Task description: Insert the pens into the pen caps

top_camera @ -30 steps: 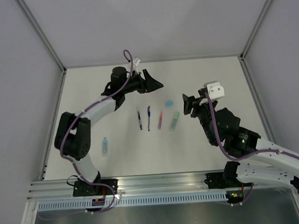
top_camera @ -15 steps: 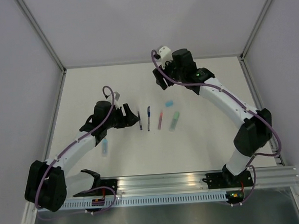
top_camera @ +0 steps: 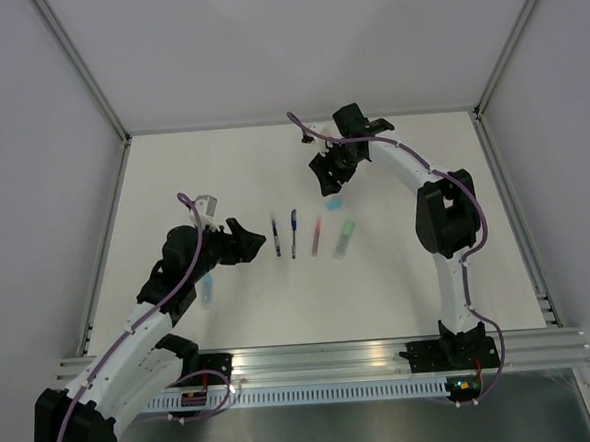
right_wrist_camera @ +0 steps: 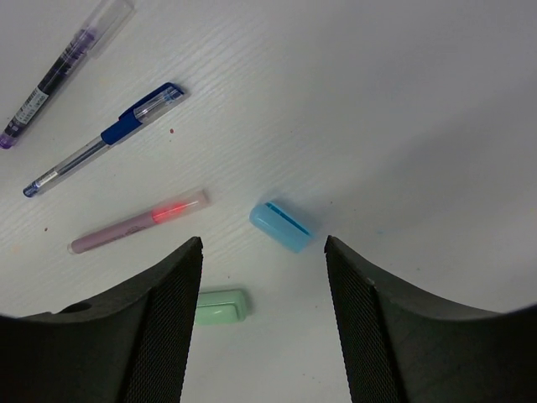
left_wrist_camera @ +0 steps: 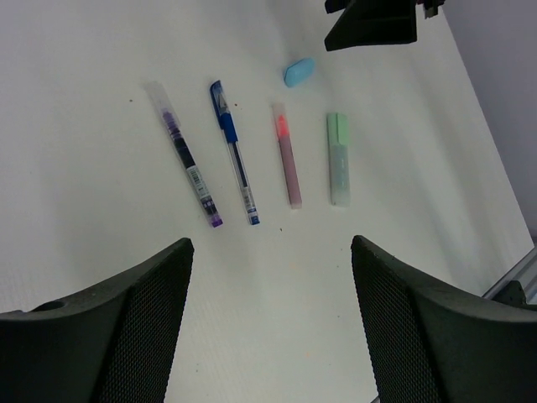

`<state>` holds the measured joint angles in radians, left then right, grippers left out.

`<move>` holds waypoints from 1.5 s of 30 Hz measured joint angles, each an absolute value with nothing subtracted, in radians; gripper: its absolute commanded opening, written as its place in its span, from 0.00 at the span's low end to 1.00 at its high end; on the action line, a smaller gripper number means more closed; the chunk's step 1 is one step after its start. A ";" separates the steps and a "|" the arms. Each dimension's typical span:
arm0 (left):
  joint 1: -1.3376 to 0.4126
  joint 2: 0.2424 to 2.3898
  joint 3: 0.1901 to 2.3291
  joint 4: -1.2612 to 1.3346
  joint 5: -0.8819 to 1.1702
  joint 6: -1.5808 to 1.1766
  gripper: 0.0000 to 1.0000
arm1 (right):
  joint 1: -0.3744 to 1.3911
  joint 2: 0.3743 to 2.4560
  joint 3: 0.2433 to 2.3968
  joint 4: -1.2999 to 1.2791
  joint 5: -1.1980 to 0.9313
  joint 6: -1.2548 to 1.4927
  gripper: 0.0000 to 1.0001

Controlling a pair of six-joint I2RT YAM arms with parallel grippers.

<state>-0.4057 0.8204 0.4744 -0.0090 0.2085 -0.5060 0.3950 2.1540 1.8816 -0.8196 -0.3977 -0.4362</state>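
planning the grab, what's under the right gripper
A light blue cap lies below the open right gripper, fully visible. One finger hides most of the pale green marker.

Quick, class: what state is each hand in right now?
Left hand: open, empty.
Right hand: open, empty; the light blue cap lies untouched before it.

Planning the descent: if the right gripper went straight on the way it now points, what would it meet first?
Most likely the light blue cap, which lies on the table just ahead of the open right gripper; depth is unclear.
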 measured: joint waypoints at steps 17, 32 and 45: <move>-0.406 0.679 0.440 0.002 0.166 -0.517 0.82 | 0.395 2.273 1.933 -0.884 -0.420 -0.556 0.65; -0.406 0.678 0.440 0.002 0.166 -0.519 0.83 | 0.397 2.301 1.896 -0.865 -0.344 -0.575 0.62; -0.406 0.678 0.440 0.002 0.166 -0.519 0.83 | 0.428 2.301 1.878 -0.817 -0.263 -0.582 0.54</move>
